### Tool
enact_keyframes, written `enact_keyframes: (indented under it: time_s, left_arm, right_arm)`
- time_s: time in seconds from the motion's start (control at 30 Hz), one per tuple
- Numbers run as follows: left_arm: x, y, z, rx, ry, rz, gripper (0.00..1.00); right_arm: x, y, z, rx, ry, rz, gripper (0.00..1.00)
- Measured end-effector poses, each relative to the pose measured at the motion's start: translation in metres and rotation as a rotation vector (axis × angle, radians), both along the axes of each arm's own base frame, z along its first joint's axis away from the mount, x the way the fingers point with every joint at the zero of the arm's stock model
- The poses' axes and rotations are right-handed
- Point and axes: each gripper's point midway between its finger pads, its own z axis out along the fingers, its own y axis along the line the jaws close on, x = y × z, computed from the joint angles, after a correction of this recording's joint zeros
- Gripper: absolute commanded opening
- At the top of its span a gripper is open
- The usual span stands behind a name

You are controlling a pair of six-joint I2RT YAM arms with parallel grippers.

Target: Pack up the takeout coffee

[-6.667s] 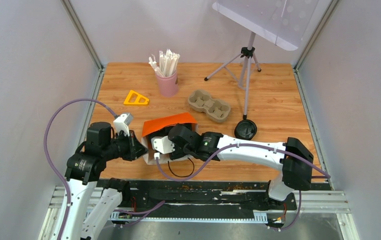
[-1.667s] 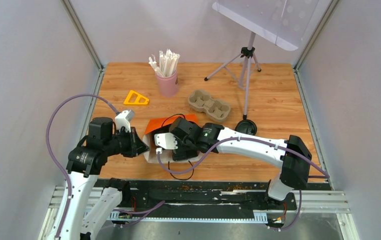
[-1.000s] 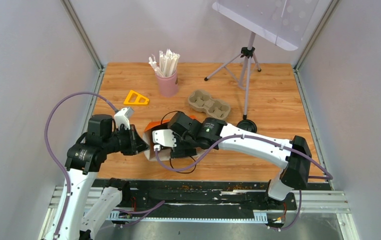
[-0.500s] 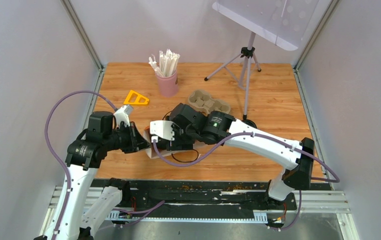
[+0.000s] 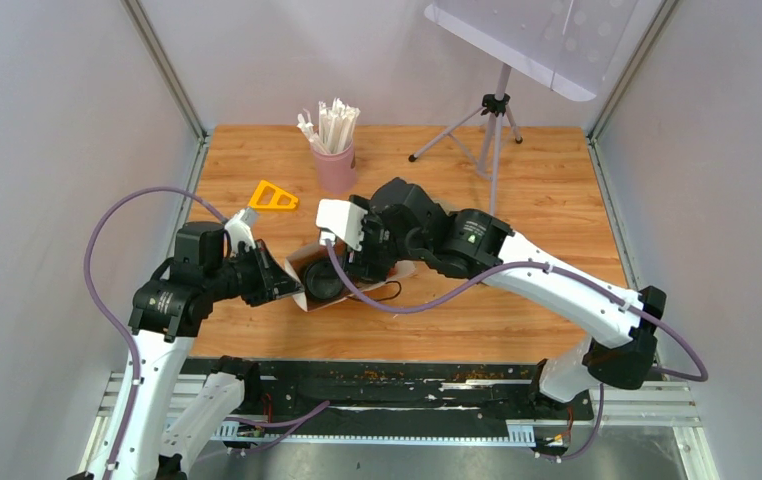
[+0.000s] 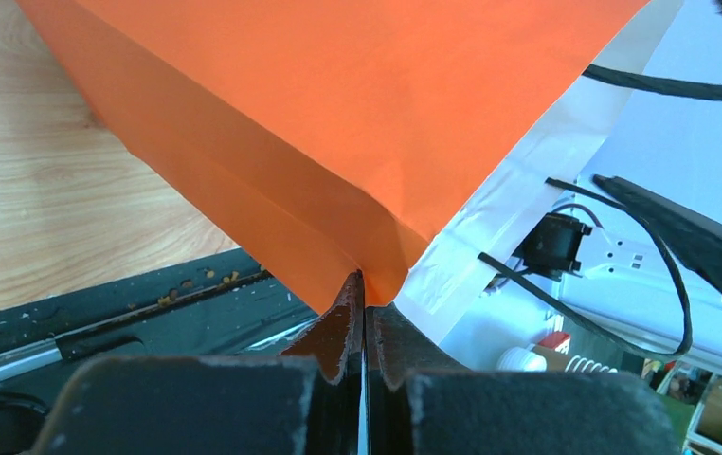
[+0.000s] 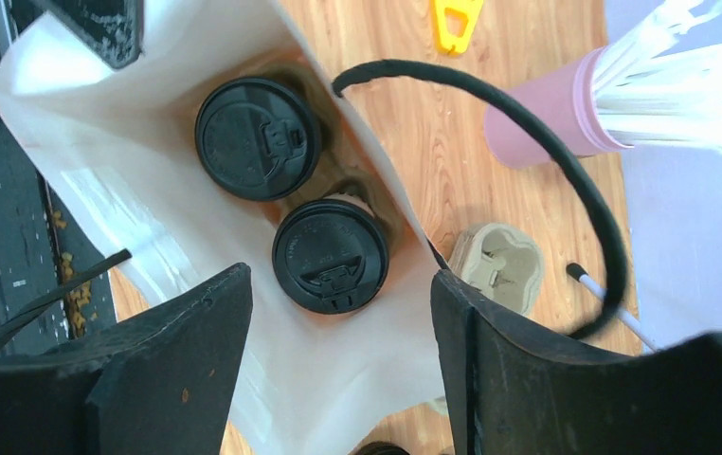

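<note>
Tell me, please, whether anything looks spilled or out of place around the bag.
Nothing spilled: one lidded cup and the second cup stand upright in the bag. Only orange-brown crumbs on the black rail at the near edge look stray.

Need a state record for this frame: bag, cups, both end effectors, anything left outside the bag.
bag: orange outside, white inside, mouth open
cups: two, black lids on, side by side inside the bag: cup 1, cup 2; a third outside
left end effector: shut on the bag's edge
right end effector: open, empty, above the bag mouth
outside bag: third black-lidded cup, pulp carrier, pink cup of white sticks, yellow triangle
status: two cups look packed, third still outside; bag not closed
</note>
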Motion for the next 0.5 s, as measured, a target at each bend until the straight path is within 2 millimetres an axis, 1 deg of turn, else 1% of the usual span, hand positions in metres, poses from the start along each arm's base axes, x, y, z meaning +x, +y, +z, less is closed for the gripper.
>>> enact_keyframes:
  time_s: [0.2, 0.33, 0.43, 0.5]
  left_arm:
    - [0.002, 0.002, 0.0, -0.013, 0.032, 0.054, 0.02]
    - [0.003, 0.003, 0.002, -0.032, 0.05, 0.106, 0.01]
    - [0.005, 0.003, 0.003, -0.045, 0.062, 0.138, 0.01]
    - [0.006, 0.004, 0.003, -0.051, 0.071, 0.161, 0.01]
  right_arm:
    - [0.009, -0.006, 0.037, 0.155, -0.004, -0.062, 0.7]
    - [0.012, -0.009, 0.06, 0.259, -0.01, -0.089, 0.7]
    - [0.011, -0.012, 0.068, 0.303, -0.009, -0.105, 0.7]
    - [0.011, -0.016, 0.069, 0.323, -0.009, -0.124, 0.7]
